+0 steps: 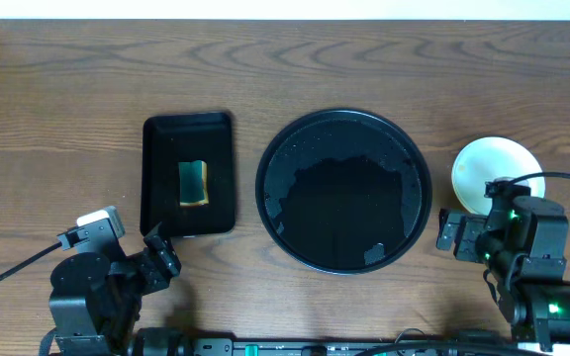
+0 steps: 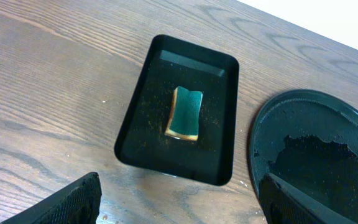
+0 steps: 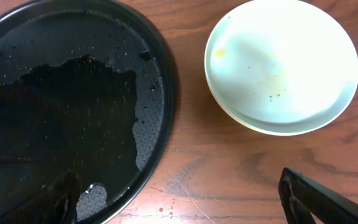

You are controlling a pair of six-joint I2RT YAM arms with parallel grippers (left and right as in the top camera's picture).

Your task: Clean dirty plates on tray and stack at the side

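Overhead view of a brown wooden table (image 1: 67, 89) with 2 robot arms at its near edge. In the middle sits the large round black tray (image 1: 300, 148). No plates rest on it; a dark pool of liquid (image 1: 344, 213) covers most of its floor, with scattered droplets around the pool.

To the right of the tray, apart from it and directly on the table, is the stack of plates (image 3: 281, 62). The top plate is pale mint-blue with a faint yellowish mark and a few dark specks. A pale yellow rim shows beneath it along the near edge. How many plates are in the stack is hard to tell from these angles.

The right gripper (image 1: 453, 234) hangs above the table, near the gap between tray and stack. Its jaws are spread wide with nothing between them, and only 1 finger is clearly visible in the wrist view.

To the left of the round tray is a smaller rectangular black tray (image 1: 161, 133) holding a green and yellow sponge (image 1: 194, 183). The left gripper (image 2: 179, 199) hovers just in front of that tray's near edge, jaws wide apart and empty.
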